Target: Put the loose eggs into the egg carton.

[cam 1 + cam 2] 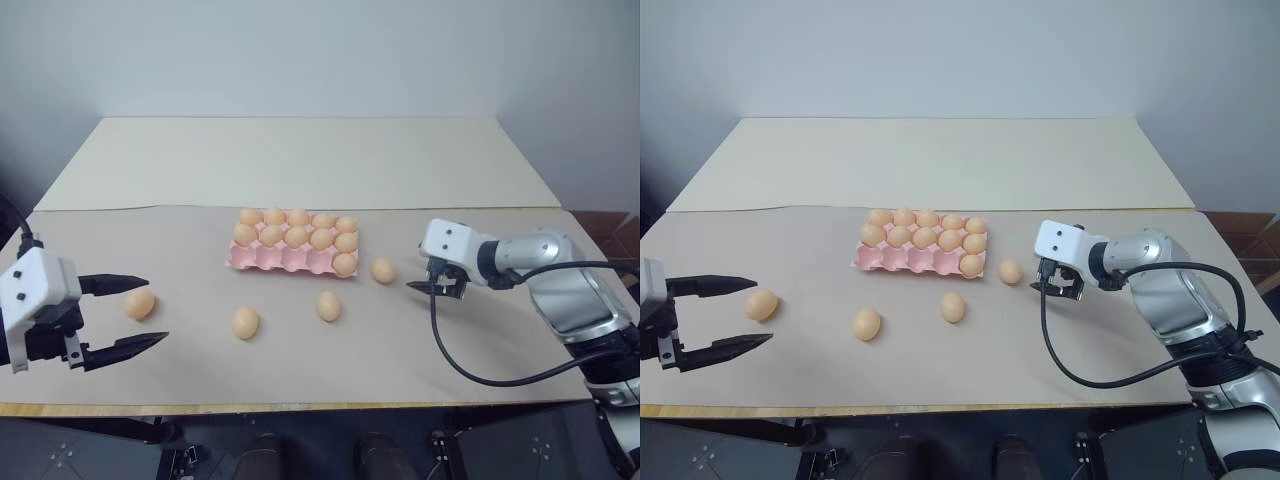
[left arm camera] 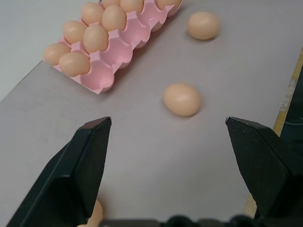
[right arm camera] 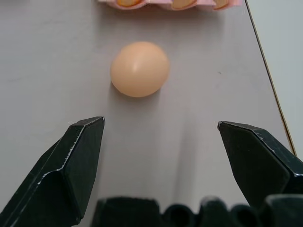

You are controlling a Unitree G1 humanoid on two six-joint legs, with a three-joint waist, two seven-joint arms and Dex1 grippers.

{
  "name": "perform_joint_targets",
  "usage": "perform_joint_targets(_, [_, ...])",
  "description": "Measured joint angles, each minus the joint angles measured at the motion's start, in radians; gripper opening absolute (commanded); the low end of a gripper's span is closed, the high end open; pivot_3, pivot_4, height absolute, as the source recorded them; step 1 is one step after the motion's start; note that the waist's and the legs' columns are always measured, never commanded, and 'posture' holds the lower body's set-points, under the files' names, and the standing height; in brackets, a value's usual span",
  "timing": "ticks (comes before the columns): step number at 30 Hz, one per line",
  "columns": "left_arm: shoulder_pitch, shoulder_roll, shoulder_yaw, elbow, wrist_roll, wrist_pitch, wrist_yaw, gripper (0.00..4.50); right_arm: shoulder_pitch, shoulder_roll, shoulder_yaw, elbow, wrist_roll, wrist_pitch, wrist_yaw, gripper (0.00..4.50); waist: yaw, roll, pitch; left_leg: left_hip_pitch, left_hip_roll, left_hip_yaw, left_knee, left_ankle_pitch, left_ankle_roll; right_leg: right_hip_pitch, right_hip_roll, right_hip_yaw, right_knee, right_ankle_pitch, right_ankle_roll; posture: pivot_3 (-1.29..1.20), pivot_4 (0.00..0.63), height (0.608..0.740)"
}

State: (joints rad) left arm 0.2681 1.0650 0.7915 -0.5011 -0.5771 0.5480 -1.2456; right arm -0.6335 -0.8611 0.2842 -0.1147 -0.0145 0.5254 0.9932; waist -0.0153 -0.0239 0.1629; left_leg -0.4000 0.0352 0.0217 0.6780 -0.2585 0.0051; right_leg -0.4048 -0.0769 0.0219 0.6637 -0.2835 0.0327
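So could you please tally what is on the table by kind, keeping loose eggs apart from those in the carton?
Loose eggs: 4
Eggs in carton: 11
Carton: 1
Total: 16 things, 15 of them eggs

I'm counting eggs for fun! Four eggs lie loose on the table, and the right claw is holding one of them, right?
Not quite. Four loose eggs do lie on the table, but the right claw is open and holds nothing; the right wrist view shows one egg lying just ahead of it.
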Motion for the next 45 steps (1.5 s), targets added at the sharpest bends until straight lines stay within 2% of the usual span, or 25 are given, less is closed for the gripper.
perform_joint_targets(14, [-0.001, 0.0, 0.004, 0.0, 0.004, 0.0, 0.001, 4.21, -0.038, 0.124, 0.012, 0.014, -0.003, 0.053, -0.006, 4.48, 0.0, 0.0, 0.0, 0.0, 0.0, 0.0, 0.0, 0.0, 0.0, 0.0, 0.0, 0.0, 0.0, 0.0, 0.0, 0.0, 0.15, 0.74])
perform_joint_targets(21, [-0.004, 0.0, 0.004, 0.0, 0.004, -0.002, 0.003, 4.21, -0.056, 0.197, 0.041, 0.148, -0.043, 0.049, -0.065, 4.48, -0.001, 0.0, 0.0, 0.0, 0.0, 0.0, 0.0, 0.0, 0.0, -0.001, 0.0, 0.0, 0.0, 0.0, 0.0, 0.0, 0.15, 0.74])
perform_joint_targets(40, [0.004, 0.0, 0.012, 0.001, 0.018, -0.008, -0.002, 4.21, -0.056, 0.189, 0.041, 0.187, -0.057, 0.053, -0.07, 4.48, -0.001, 0.0, 0.0, 0.0, 0.0, 0.0, 0.0, 0.0, 0.0, 0.0, 0.0, 0.0, 0.0, 0.0, 0.0, 0.0, 0.15, 0.74])
perform_joint_targets(43, [0.004, 0.0, 0.012, 0.003, 0.02, -0.012, -0.004, 4.21, -0.055, 0.189, 0.041, 0.187, -0.049, 0.067, -0.068, 3.87, -0.001, 0.0, 0.0, 0.0, 0.0, 0.0, 0.0, 0.0, 0.0, 0.0, 0.0, 0.0, 0.0, 0.0, 0.0, 0.0, 0.15, 0.74])
perform_joint_targets(45, [0.004, -0.001, 0.012, 0.004, 0.023, -0.018, -0.005, 4.21, -0.054, 0.189, 0.041, 0.186, -0.043, 0.073, -0.068, 3.24, -0.001, 0.0, 0.0, 0.0, 0.0, 0.0, 0.0, 0.0, 0.0, 0.0, 0.0, 0.0, 0.0, 0.0, 0.0, 0.0, 0.15, 0.74])
